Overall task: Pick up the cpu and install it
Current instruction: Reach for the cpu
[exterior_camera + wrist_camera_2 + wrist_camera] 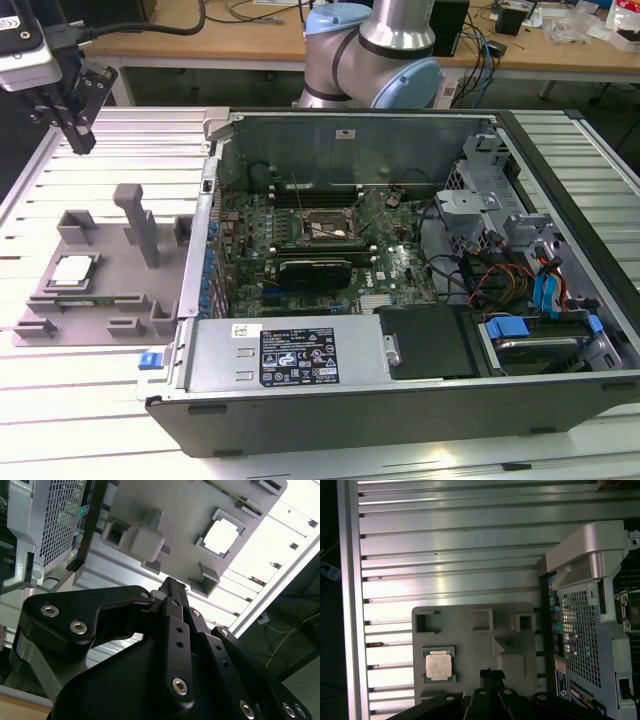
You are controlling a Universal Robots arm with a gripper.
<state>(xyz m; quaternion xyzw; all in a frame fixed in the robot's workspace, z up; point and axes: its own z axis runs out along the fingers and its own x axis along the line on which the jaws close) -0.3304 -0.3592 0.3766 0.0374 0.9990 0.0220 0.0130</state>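
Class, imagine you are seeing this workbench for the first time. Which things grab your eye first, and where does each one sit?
The open computer case dominates the exterior view's right, with its motherboard socket near the middle of the board. On the exterior view's left, the silvery cpu lies in a grey holder. The black gripper hangs above that holder, shut and empty.

Table (pixel 100 420): silver ribbed aluminium slats, level. Two items directly on it.
Item 1: grey plastic holder (pixel 120 285), flat on slats, toward exterior view's left. Raised blocks and one upright post on its top face.
Item 2: open computer case (pixel 350 415), lying on its side, across middle and exterior view's right. Dark near wall toward table's near edge.
Holder edge just beside case wall.
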